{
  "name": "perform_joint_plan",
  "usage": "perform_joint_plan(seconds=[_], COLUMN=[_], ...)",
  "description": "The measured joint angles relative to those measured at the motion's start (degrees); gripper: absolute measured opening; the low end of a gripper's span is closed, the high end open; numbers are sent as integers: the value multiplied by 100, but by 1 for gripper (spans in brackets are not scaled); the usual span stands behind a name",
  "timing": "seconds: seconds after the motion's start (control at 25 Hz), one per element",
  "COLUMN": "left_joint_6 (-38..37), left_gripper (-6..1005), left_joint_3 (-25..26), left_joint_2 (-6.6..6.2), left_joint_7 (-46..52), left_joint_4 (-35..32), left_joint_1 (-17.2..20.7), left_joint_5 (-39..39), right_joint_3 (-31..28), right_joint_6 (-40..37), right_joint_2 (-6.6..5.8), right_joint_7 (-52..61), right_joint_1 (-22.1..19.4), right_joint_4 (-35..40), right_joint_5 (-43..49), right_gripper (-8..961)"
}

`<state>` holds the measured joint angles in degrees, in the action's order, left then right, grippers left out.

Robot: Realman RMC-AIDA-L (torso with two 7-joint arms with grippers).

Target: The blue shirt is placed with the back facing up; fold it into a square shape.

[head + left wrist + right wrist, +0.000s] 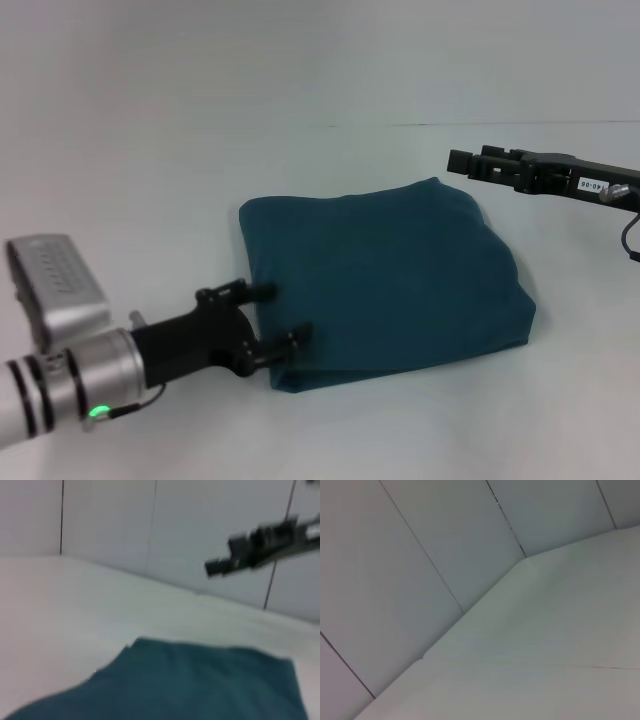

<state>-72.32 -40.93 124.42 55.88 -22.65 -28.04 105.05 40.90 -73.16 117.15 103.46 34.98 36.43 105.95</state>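
Blue shirt (385,275) folded square on white table (150,200), left gripper (285,312) jaws spread at shirt's near-left edge, right gripper (462,161) raised beyond shirt's far-right corner, jaws open.

Shirt (385,275): lying folded into a rough square on the white table (150,180).
Left gripper (285,312): sitting at the shirt's near-left edge, fingers spread apart, tips touching the cloth.
Right gripper (462,163): hanging above the table beyond the shirt's far-right corner, apart from it.

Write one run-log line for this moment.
blue shirt: folded square | left gripper: open at its near-left edge | right gripper: raised, apart
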Motion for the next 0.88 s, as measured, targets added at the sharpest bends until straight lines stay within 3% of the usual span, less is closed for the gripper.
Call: perform_joint_plan(seconds=[0.28,0.56,0.6,0.88], left_joint_6=[-840,-1062,-1084,-1076], left_gripper=[770,771,772,770], left_joint_3=[137,111,122,151], left_joint_2=[-38,-50,-65,-153], left_joint_7=[1335,3340,4138,5552], left_joint_4=[-782,-1382,-1547,-1640], left_joint_1=[265,320,298,154], left_joint_5=[51,485,729,1281], right_joint_3=[-2,-5,-4,14], right_joint_6=[1,-12,-19,-45], right_joint_2=[-23,-65,-68,-131], right_joint_7=[-2,-2,-2,-2], right_joint_1=[-22,-26,-26,-26], right_joint_4=[24,21,29,51], right_joint_5=[-9,6,7,14], right_gripper=[847,848,848,848])
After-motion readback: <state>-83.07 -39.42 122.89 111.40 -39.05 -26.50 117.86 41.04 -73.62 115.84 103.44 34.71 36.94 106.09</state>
